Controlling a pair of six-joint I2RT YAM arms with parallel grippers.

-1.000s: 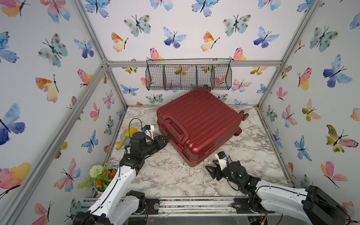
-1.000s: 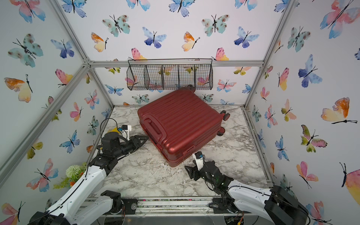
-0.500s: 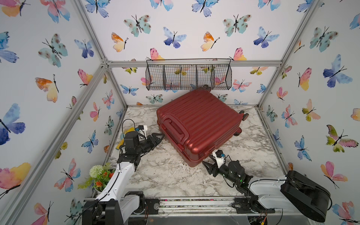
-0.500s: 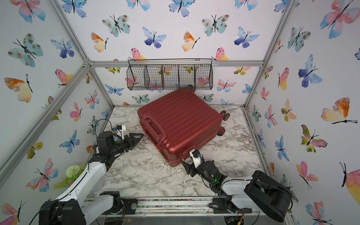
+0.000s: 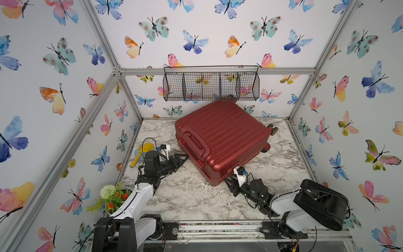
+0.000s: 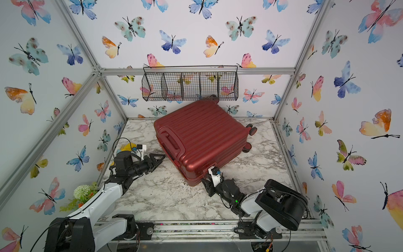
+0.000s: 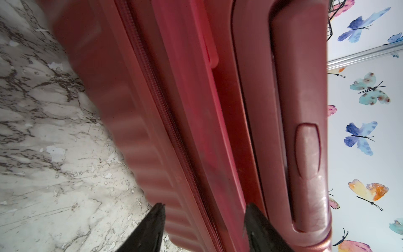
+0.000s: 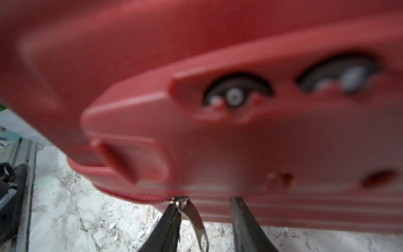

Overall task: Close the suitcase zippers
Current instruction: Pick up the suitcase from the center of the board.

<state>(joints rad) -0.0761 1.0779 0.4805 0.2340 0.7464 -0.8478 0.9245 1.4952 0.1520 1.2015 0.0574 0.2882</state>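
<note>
Suitcase (image 5: 222,139) lies flat on the marble table (image 5: 185,196), turned at an angle, with one corner pointing at the front rail. Its dark red shell is ribbed, and the two halves sit together.

At that near corner the right gripper (image 5: 229,181) is right up against the seam. In the right wrist view its jaws (image 8: 205,203) stand apart. A small metal zipper pull (image 8: 192,216) hangs between them, lying against one finger and clear of the second. The zipper track (image 8: 130,196) curves along the lower edge of the shell to the pull. The rest of that view is blurred.

Further back on the left, the left gripper (image 5: 182,157) points at the side of the suitcase that carries a moulded handle (image 5: 194,141). In the left wrist view its jaws (image 7: 205,205) are spread with nothing between them. The zipper track (image 7: 165,109) runs past as one unbroken dark line.

Beyond, the wheels (image 5: 272,129) stick out at the far right, and a black wire basket (image 5: 211,84) hangs on the back wall just above the far edge of the shell.

A second ago the right gripper hovered clear of the corner with its arm stretched low. Now it has moved in to the seam and its arm is folded back. The suitcase has not shifted.
</note>
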